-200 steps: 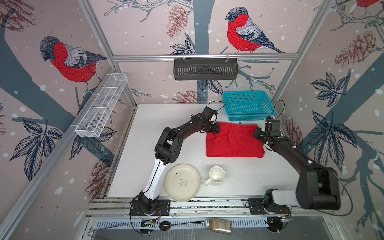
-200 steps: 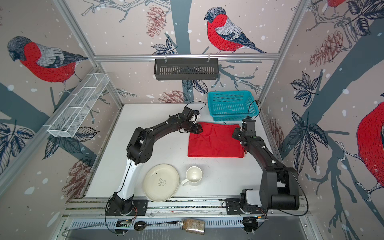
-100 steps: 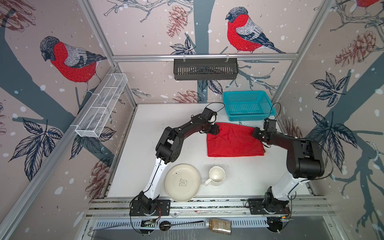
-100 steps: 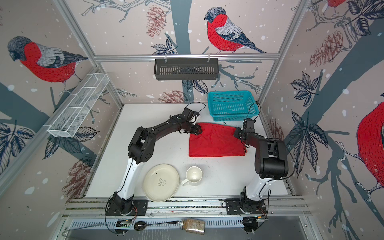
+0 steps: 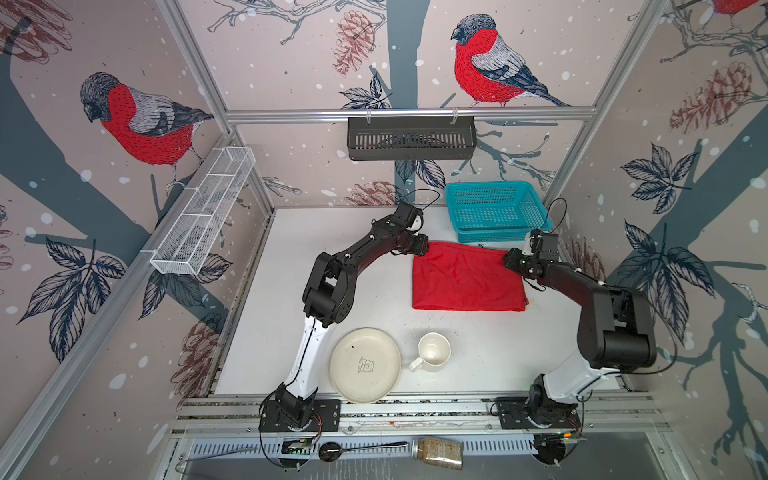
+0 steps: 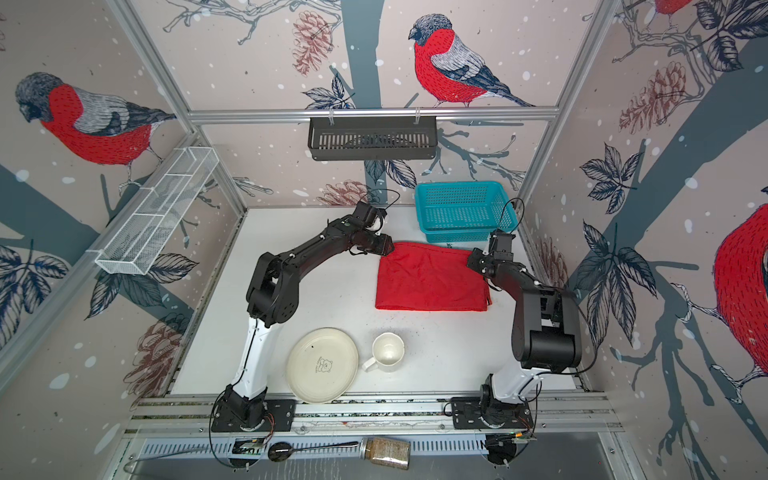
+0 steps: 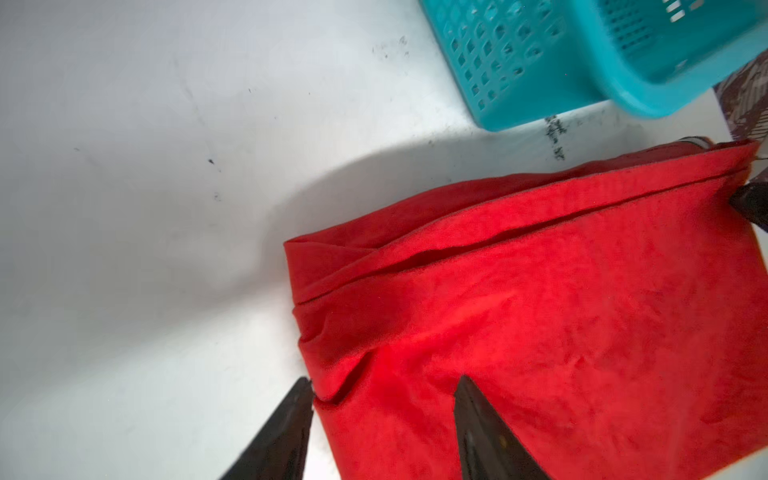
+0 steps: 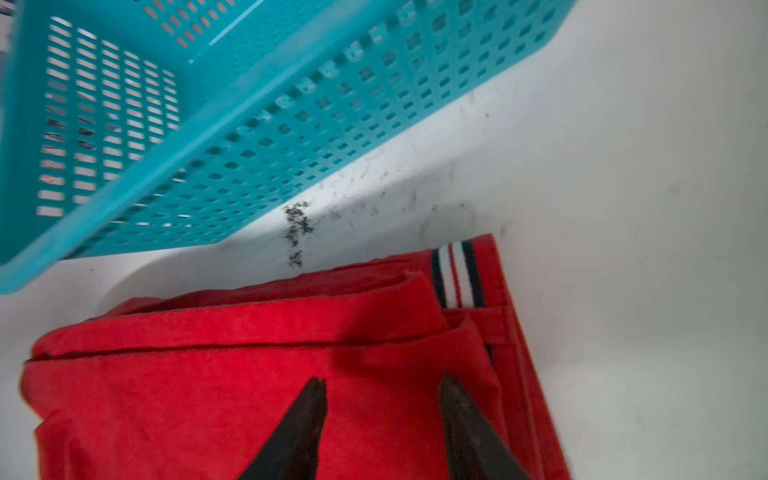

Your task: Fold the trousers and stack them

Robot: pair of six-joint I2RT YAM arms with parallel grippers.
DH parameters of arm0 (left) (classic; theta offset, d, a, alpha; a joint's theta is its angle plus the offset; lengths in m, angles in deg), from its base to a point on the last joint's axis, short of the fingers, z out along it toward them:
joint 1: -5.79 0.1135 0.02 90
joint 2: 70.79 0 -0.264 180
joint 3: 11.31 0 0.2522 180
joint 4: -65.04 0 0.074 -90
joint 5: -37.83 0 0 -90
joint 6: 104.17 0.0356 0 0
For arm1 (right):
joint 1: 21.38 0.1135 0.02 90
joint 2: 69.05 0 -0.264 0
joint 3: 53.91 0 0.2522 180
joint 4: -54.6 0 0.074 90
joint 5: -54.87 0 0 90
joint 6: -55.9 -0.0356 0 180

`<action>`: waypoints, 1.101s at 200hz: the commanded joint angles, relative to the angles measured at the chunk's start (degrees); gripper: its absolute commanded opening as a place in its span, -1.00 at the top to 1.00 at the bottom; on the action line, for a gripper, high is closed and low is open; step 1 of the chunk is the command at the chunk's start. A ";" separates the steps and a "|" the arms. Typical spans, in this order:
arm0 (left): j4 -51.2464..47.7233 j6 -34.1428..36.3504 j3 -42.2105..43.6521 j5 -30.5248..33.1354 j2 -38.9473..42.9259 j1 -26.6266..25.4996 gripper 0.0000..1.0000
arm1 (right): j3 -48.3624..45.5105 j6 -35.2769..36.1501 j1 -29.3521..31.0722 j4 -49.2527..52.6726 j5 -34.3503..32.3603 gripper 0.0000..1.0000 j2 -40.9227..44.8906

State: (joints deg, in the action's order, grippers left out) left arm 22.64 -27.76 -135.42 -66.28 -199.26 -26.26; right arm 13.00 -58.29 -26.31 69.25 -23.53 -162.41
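Observation:
The red trousers (image 5: pixel 465 278) (image 6: pixel 428 280) lie folded into a flat rectangle on the white table (image 5: pixel 332 257), just in front of the teal basket. My left gripper (image 5: pixel 422 247) (image 7: pixel 384 381) sits at the fold's far left corner, open, one finger over the cloth and one at its edge. My right gripper (image 5: pixel 510 259) (image 8: pixel 383 380) hovers at the far right corner, open, with both fingers over the top layer. Nothing is pinched in either. In the right wrist view the striped band (image 8: pixel 457 270) shows at the layered edge.
The teal basket (image 5: pixel 490 235) (image 8: pixel 249 124) stands right behind the trousers. A cream plate (image 5: pixel 365 365) and a white mug (image 5: pixel 433 353) sit near the front edge. A black basket (image 5: pixel 411 137) hangs on the back rail, and a white wire rack (image 5: pixel 203 216) on the left wall.
The right gripper has opened wider and dropped slightly over the far right corner while its elbow rose. The left gripper has widened a little while moving up and back-left. The trousers stay flat.

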 commanded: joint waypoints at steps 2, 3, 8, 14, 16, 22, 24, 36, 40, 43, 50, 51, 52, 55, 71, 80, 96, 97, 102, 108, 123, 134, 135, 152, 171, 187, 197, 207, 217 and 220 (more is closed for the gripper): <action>-2.52 -2.34 4.13 0.98 4.31 -0.24 -0.16 | -0.58 0.62 0.01 2.95 2.99 -0.06 2.02; -2.54 -2.51 4.37 0.95 4.47 -0.27 -0.17 | -0.63 0.63 0.01 2.97 3.08 -0.06 2.12; -2.54 -3.20 5.42 0.97 5.26 -0.42 -0.19 | -1.12 0.61 0.01 2.98 3.69 -0.08 2.68; -2.98 -4.09 6.61 1.16 5.94 -0.63 -0.21 | -1.88 0.54 0.09 2.83 4.14 -0.09 3.53; -3.08 -4.39 7.02 1.31 6.16 -0.64 -0.21 | -2.07 0.50 0.16 2.81 4.20 -0.10 3.82; -3.04 -5.44 8.45 1.36 6.70 -0.89 -0.21 | -2.82 0.43 0.27 2.78 4.27 -0.12 4.62; -2.96 -5.76 9.07 1.32 6.90 -0.90 -0.21 | -3.01 0.40 0.40 2.80 4.35 -0.13 4.88; -0.98 -7.88 12.42 0.76 7.89 -1.20 -0.22 | -4.29 0.31 0.53 2.89 4.84 -0.16 6.52; -0.27 -8.57 13.22 0.38 8.04 -1.37 -0.21 | -4.56 0.31 0.61 2.85 4.87 -0.17 6.97; 0.33 -8.84 13.66 0.05 8.05 -1.54 -0.21 | -4.83 0.36 0.70 2.81 4.78 -0.17 7.34; 0.86 -9.40 13.68 -0.30 7.85 -2.14 -0.21 | -5.34 0.41 0.86 2.89 4.75 -0.18 7.96; 0.82 -9.51 13.63 -0.26 7.82 -2.22 -0.21 | -5.38 0.43 0.87 2.94 4.71 -0.19 7.99; 0.76 -9.56 13.60 -0.19 7.76 -2.27 -0.21 | -5.49 0.49 0.88 2.92 4.69 -0.19 8.00; 0.53 -9.76 13.10 0.07 7.52 -2.65 -0.21 | -5.57 0.51 0.96 3.09 4.66 -0.19 8.29; -0.81 -9.48 9.80 1.95 6.39 -4.87 -0.21 | -6.41 0.96 1.15 3.50 4.55 -0.21 9.11; -1.45 -9.31 7.51 2.74 5.56 -6.03 -0.21 | -6.81 1.17 1.15 3.73 4.37 -0.25 9.73; -2.66 -8.96 2.85 3.67 2.90 -8.39 -0.22 | -7.64 1.58 1.06 4.01 3.88 -0.32 11.19; -2.74 -8.98 2.59 3.84 2.80 -8.56 -0.22 | -7.67 1.59 0.97 4.03 3.83 -0.32 11.27; -3.53 -8.76 0.45 4.56 1.39 -9.27 -0.22 | -7.83 1.51 0.93 4.04 3.72 -0.35 11.71; -4.58 -8.52 -1.98 5.07 -0.35 -9.98 -0.22 | -8.09 1.66 0.84 4.04 3.61 -0.38 12.13; -6.60 -8.80 -7.48 5.38 -4.76 -11.84 -0.23 | -8.43 1.75 0.38 4.08 4.03 -0.40 12.81; -7.46 -8.83 -10.22 6.20 -7.60 -13.33 -0.23 | -8.61 1.91 0.11 4.21 4.07 -0.43 13.18; -7.56 -8.83 -10.49 6.33 -7.82 -13.49 -0.23 | -8.64 1.97 0.10 4.21 4.06 -0.43 13.24; -9.40 -9.45 -12.60 7.79 -10.99 -14.11 -0.23 | -8.70 2.36 -0.45 4.65 4.22 -0.46 13.68; -8.45 -9.71 -9.45 9.98 -11.18 -13.79 -0.23 | -8.69 2.81 -0.78 5.09 4.23 -0.47 14.16; -8.20 -9.70 -6.11 11.99 -10.62 -12.72 -0.23 | -8.77 3.07 -1.16 5.19 4.14 -0.49 14.45; -8.06 -9.27 -3.65 12.99 -9.96 -11.64 -0.23 | -8.76 3.16 -1.22 5.19 4.14 -0.50 14.61; -7.12 -8.77 -0.68 14.14 -8.75 -10.58 -0.23 | -8.95 3.08 -1.17 5.09 4.14 -0.52 14.74; -6.84 -8.13 2.08 15.29 -7.73 -9.32 -0.23 | -9.05 2.98 -1.22 5.07 4.22 -0.54 14.79; -6.86 -7.94 2.83 15.54 -7.54 -8.98 -0.23 | -9.03 2.93 -1.22 5.09 4.30 -0.53 14.81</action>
State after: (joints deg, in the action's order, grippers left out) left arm 20.63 -36.59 -137.47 -57.95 -207.76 -38.00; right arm 4.15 -56.19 -27.44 74.32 -19.34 -148.07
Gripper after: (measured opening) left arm 0.615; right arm 0.764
